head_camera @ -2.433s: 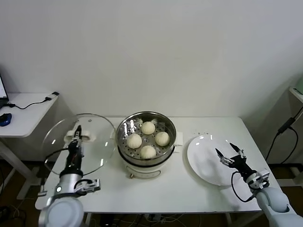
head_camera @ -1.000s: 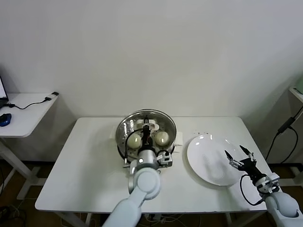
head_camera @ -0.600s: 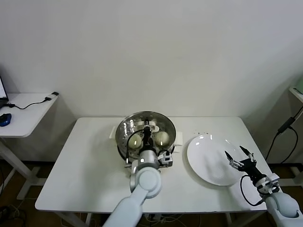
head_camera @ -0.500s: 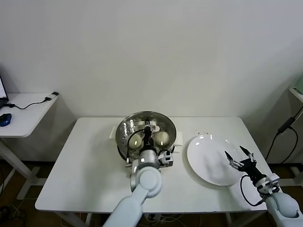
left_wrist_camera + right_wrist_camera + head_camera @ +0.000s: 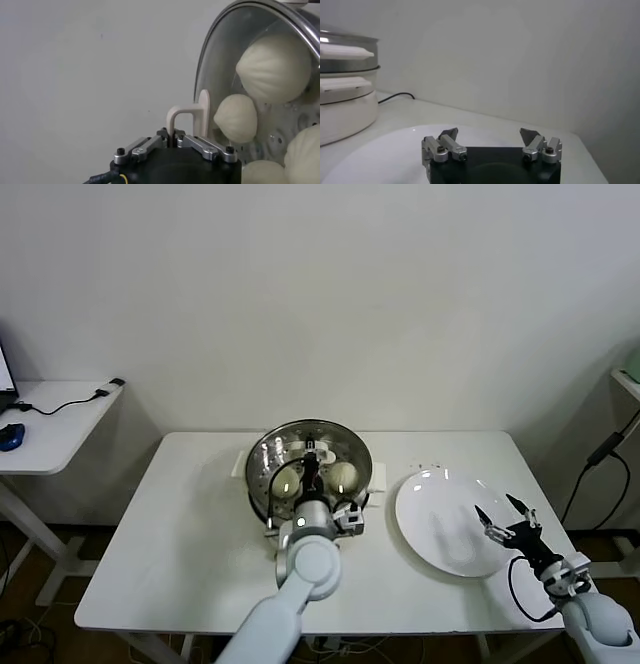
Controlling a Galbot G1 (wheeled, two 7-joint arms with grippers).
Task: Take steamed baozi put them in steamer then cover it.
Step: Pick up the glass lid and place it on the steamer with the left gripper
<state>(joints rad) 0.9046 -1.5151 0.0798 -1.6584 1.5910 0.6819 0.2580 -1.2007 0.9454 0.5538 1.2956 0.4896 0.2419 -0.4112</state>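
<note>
The left end effector (image 5: 311,469) is reaching over the middle of the counter (image 5: 190,534), its fingers pinched together on the white handle (image 5: 190,117) of the glass lid (image 5: 310,459), which is sitting over the steamer (image 5: 262,496). The grip on the handle is the way to carry the lid and set it centred on the rim, so the covering step looks to be at its end, with only the release left. The baozi (image 5: 343,475) are lying inside the steamer under the glass, where the task wants them: the head view is showing two, with the arm hiding the rest, while the left wrist view is showing parts of four (image 5: 272,67) through the lid. Just to the right of the steamer, a white plate (image 5: 430,514) is lying bare on the counter. Farther right, the right end effector (image 5: 507,519) is hovering over the plate's near edge with its fingers spread apart and holding nothing, seemingly waiting out of the way. In count: one steamer, one lid, one plate, two arms and four buns.
</note>
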